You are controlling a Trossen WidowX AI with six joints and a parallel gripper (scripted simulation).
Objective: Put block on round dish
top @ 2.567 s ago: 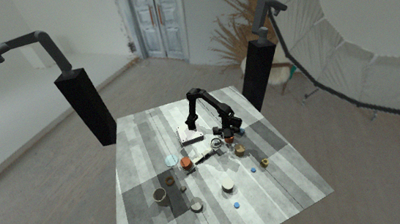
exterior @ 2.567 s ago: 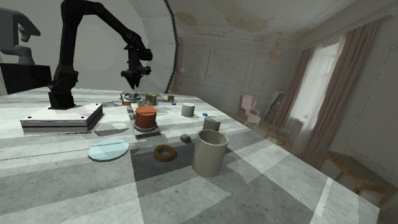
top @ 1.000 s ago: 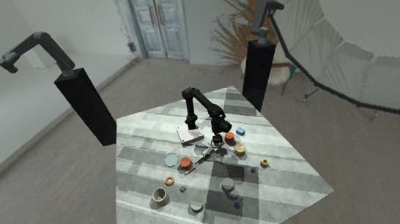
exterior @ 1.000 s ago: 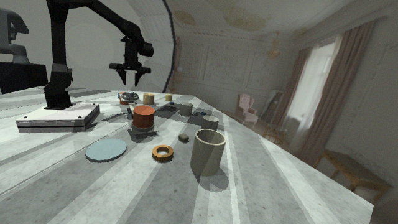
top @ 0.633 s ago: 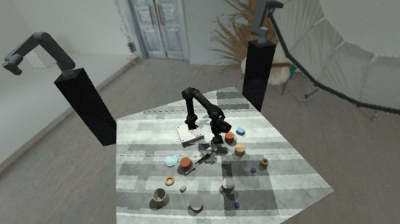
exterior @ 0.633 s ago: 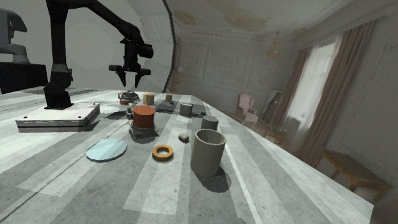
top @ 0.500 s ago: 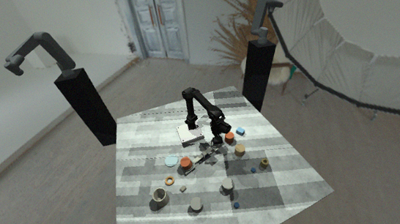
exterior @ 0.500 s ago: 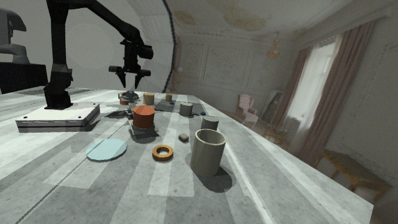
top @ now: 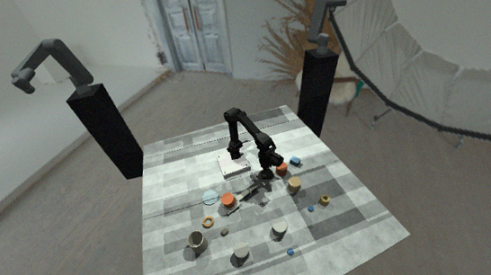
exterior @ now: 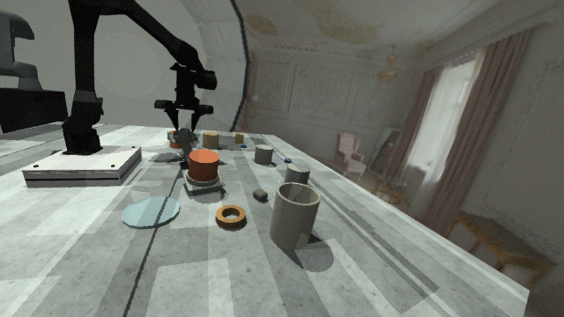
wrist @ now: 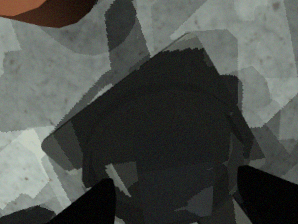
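Observation:
An orange cup (top: 228, 200) (exterior: 204, 166) stands on the near end of the balance, over its square pan (exterior: 204, 190). The matching orange cup (top: 281, 170) (exterior: 174, 144) (wrist: 50, 14) stands on the table beside the balance's far end. The far pan (exterior: 184, 137) (wrist: 160, 115) carries no cup and lies in deep shadow; I cannot make out a block on it. My gripper (exterior: 184, 129) (wrist: 176, 182) is partly open and empty, pointing down just over the far pan. The pale blue round dish (top: 210, 197) (exterior: 151, 212) lies near the cup-bearing end, with nothing on it.
A tan cylinder (top: 294, 185) (exterior: 211, 140) and a blue block (top: 295, 160) stand beyond the far end. Two grey cylinders (top: 279, 228) (top: 241, 250), a tall hollow cup (top: 197, 242) (exterior: 294, 220), an orange ring (exterior: 220, 217) and a small stone (top: 225, 231) (exterior: 260, 195) lie on the other side.

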